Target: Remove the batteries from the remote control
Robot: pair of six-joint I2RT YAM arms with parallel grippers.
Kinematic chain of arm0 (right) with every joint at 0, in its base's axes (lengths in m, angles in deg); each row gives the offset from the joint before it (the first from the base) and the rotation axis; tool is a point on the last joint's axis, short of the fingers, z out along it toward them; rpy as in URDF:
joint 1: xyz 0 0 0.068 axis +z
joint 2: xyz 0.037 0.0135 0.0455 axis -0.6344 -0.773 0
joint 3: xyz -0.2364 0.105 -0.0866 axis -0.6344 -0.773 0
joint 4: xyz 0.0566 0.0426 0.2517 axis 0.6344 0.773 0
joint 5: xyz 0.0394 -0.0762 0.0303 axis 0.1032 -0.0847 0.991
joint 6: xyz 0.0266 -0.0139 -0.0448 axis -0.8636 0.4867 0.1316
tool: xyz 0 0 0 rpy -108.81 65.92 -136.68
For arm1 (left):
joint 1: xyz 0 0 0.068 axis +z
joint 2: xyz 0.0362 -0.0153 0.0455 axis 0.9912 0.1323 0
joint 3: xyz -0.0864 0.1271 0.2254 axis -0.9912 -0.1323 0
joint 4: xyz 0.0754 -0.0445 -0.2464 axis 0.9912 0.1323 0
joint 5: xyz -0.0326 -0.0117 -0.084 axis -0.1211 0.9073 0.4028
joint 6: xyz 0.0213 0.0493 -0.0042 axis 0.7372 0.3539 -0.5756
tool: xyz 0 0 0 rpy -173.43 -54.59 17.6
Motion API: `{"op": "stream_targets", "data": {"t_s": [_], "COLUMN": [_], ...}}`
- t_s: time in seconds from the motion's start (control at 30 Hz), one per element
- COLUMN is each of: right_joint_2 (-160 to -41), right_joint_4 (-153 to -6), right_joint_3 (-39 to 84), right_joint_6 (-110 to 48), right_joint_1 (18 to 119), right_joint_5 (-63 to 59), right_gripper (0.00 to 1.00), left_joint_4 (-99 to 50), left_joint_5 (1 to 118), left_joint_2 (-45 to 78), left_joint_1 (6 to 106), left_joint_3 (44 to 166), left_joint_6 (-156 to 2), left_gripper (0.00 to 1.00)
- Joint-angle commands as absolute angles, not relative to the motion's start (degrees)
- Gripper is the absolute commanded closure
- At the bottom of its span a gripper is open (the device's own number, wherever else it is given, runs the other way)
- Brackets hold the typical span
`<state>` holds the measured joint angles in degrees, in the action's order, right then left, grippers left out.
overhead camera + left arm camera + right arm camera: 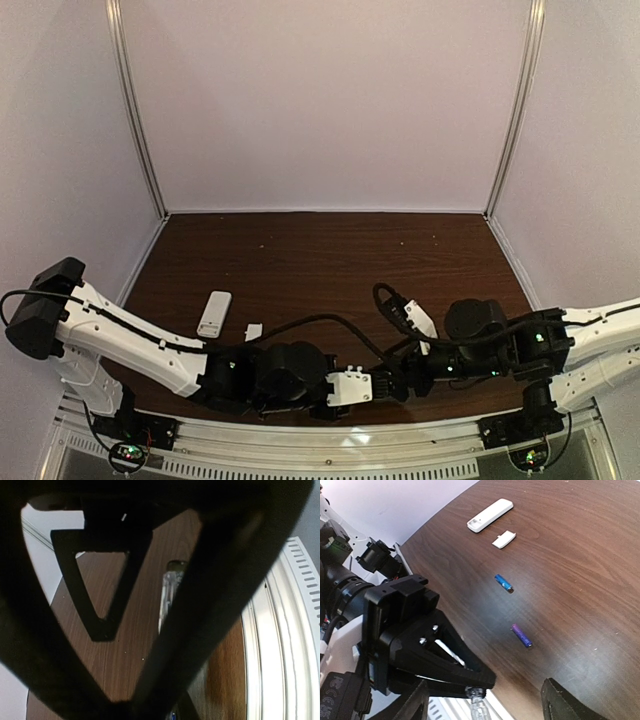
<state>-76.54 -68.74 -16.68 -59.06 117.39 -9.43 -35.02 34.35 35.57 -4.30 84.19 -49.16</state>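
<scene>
The white remote control [490,515] lies far out on the dark wooden table, with a small white cover [503,539] beside it. Both also show in the top view, the remote control [213,313] and the cover [253,331]. The batteries lie loose on the wood, apart from each other: a blue one [503,583] and a purple one [521,635]. My left gripper [481,682] is shut on a thin clear tool [169,592] near the table's front edge. My right gripper [482,695] is open, its fingers [562,702] spread wide either side of the tool's end.
Both arms meet low at the near middle of the table [330,250], the left gripper [345,390] against the right gripper [395,385]. A ribbed metal rail [300,605] runs along the front edge. White walls enclose the back and sides.
</scene>
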Motion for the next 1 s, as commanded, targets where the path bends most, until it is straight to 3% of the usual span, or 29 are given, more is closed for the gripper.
{"op": "stream_targets", "data": {"t_s": [0.0,0.17,0.6,0.97], "right_joint_2": [-75.8,-73.7,-73.0,-70.5], "right_joint_4": [-63.4,-60.5,-55.8,-54.6], "right_joint_3": [-13.5,-12.6,-10.8,-11.3], "right_joint_6": [-58.5,-58.7,-57.1,-57.5], "right_joint_1": [117.5,117.3,116.1,115.7], "right_joint_5": [-18.1,-26.0,-36.1,-36.4], "right_gripper": [0.16,0.01,0.0,0.0], "left_joint_4": [-35.2,-34.5,-33.4,-27.6], "left_joint_5": [30.9,27.8,16.2,17.3], "left_joint_2": [34.5,34.3,33.8,32.1], "left_joint_1": [-4.4,-4.4,-3.5,8.2], "left_joint_3": [84.0,83.1,81.4,81.7], "left_joint_6": [-53.1,-55.7,-61.5,-75.3], "left_gripper": [1.0,1.0,1.0,1.0]}}
